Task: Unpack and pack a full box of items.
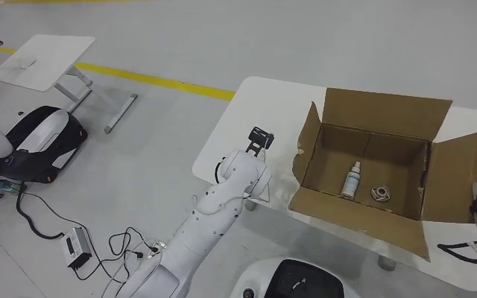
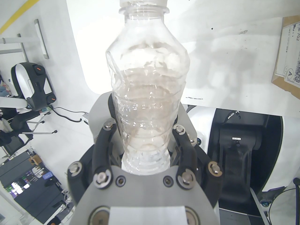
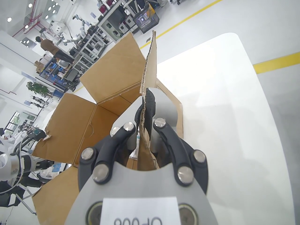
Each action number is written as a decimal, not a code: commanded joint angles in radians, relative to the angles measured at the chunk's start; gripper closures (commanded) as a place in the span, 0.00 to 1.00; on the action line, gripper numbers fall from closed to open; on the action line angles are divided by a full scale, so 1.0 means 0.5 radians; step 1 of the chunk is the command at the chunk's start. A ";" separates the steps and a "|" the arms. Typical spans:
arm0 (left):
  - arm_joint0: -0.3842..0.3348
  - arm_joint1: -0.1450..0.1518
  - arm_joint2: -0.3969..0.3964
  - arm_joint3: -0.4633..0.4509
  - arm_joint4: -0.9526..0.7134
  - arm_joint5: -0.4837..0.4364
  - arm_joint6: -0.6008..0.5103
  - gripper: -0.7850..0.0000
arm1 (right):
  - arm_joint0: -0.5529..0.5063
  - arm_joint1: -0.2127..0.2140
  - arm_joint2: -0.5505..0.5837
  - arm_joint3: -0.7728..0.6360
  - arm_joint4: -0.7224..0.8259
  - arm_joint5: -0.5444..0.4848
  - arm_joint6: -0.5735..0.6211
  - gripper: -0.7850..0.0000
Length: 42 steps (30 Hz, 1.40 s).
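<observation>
L gripper (image 2: 146,118) clamped low on bottle (image 2: 145,71), over table (image 2: 211,36) edge, beside box (image 1: 365,149); thin wall dented, may slip/tip; R gripper (image 3: 146,111) pinching flap (image 3: 151,66); tug could tear it or drag box

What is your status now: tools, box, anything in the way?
Left tool shut on bottle, outside box. Right tool shut on flap. Box open, spray and small ring inside. No blocker seen.

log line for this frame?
left gripper: shut on clear bottle | right gripper: shut on box flap | box: spray bottle, small ring inside
</observation>
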 commanded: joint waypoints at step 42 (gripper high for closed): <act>-0.474 -0.143 0.132 1.434 -0.194 0.023 0.642 0.00 | -0.059 0.008 0.022 -0.026 0.010 -0.015 -0.031 0.81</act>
